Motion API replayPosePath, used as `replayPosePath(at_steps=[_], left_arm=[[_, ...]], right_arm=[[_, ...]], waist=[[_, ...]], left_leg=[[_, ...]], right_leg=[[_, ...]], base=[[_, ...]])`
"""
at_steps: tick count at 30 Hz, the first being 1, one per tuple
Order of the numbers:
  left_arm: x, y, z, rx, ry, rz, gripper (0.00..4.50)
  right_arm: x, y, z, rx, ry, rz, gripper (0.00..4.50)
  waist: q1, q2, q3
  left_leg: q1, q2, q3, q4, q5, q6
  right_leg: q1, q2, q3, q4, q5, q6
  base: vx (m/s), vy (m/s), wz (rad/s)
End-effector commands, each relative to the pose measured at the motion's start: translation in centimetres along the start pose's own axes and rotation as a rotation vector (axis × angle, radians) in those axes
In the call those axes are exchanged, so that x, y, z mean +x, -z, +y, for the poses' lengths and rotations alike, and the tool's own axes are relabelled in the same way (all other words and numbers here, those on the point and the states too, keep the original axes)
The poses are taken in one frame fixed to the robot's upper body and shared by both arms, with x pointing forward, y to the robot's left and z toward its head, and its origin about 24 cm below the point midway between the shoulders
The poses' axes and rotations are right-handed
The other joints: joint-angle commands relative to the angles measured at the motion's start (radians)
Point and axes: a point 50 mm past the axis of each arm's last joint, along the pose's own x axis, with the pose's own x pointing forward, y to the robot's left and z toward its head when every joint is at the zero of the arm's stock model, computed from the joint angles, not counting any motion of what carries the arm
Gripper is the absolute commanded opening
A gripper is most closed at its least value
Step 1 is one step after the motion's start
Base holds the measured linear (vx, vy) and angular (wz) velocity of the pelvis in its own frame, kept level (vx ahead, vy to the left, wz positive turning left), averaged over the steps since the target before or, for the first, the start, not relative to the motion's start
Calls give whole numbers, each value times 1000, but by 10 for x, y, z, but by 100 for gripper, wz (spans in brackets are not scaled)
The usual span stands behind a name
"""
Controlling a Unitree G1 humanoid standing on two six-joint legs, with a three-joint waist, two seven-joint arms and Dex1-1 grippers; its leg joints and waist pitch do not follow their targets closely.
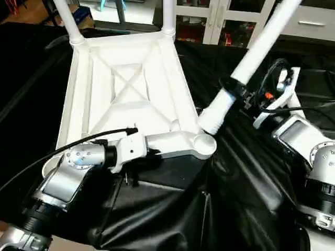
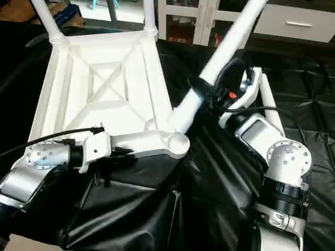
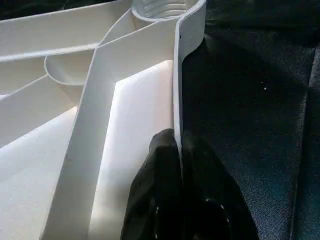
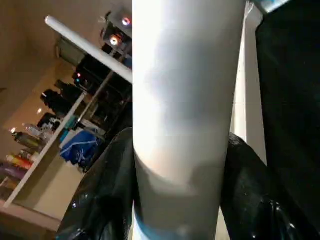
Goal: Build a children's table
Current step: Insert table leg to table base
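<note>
The white tabletop [image 1: 125, 83] lies upside down on the black cloth, its X-ribs facing up. Two legs [image 1: 68, 21] [image 1: 168, 15] stand in its far corner sockets. My left gripper [image 3: 178, 145] is shut on the thin near rim, close to the near right socket [image 1: 203, 142], with one black finger [image 3: 160, 165] inside the rim. My right gripper [image 1: 235, 89] is shut on a third leg [image 1: 256, 52]. That leg is tilted up to the far right, and its ribbed lower end [image 1: 212, 123] hangs just beside the empty socket. In the right wrist view the leg [image 4: 185, 100] sits between the fingers [image 4: 105, 190].
The black-draped work table [image 1: 235, 198] carries everything, and its cloth is creased and sags at the near edge. A white tube [image 2: 271, 107] lies on the cloth behind my right wrist. White cabinets [image 2: 293, 21] and room clutter stand beyond the table's far side.
</note>
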Motion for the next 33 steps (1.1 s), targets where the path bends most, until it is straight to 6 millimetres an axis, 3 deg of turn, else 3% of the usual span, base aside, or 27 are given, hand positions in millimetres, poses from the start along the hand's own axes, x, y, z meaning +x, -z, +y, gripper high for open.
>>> replayPosePath(at_steps=[1, 3, 10, 19, 26, 33], left_arm=[[0, 20, -5, -61, -16, 87, 0], [0, 20, -5, -60, -15, 88, 0], [0, 20, -5, -60, -16, 90, 0], [0, 20, -5, -57, -18, 87, 0], [0, 19, -5, -57, -16, 87, 0], [0, 19, -6, -53, -16, 87, 0]], right_arm=[[-1, -4, 7, -17, -20, 6, 181], [-1, -4, 7, -20, -23, 14, 181], [-1, 5, 17, -357, -28, 105, 181], [-2, 21, 35, -619, -175, 160, 181], [-5, 33, 30, -804, -211, 227, 180], [-4, 40, 25, -891, -236, 237, 180]], waist=[[0, -10, -55], [1, -10, -55], [3, -13, -53], [2, -15, -53], [2, -17, -52], [-1, -17, -54]], left_leg=[[21, 39, -11, -63, -136, 18], [21, 38, -10, -63, -131, 19], [19, 40, -10, -62, -145, 14], [17, 42, -12, -60, -148, 43], [16, 45, -14, -59, -165, 52], [16, 44, -14, -55, -143, 81]], right_leg=[[40, -32, 27, -55, -187, -211], [41, -31, 27, -55, -180, -210], [42, -32, 27, -57, -195, -184], [42, -34, 28, -55, -185, -194], [42, -37, 29, -58, -216, -196], [45, -34, 28, -51, -167, -216]], base=[[0, 0, 0], [0, 0, 0], [0, 0, 0], [0, 0, 0], [0, 0, 0], [0, 0, 0]])
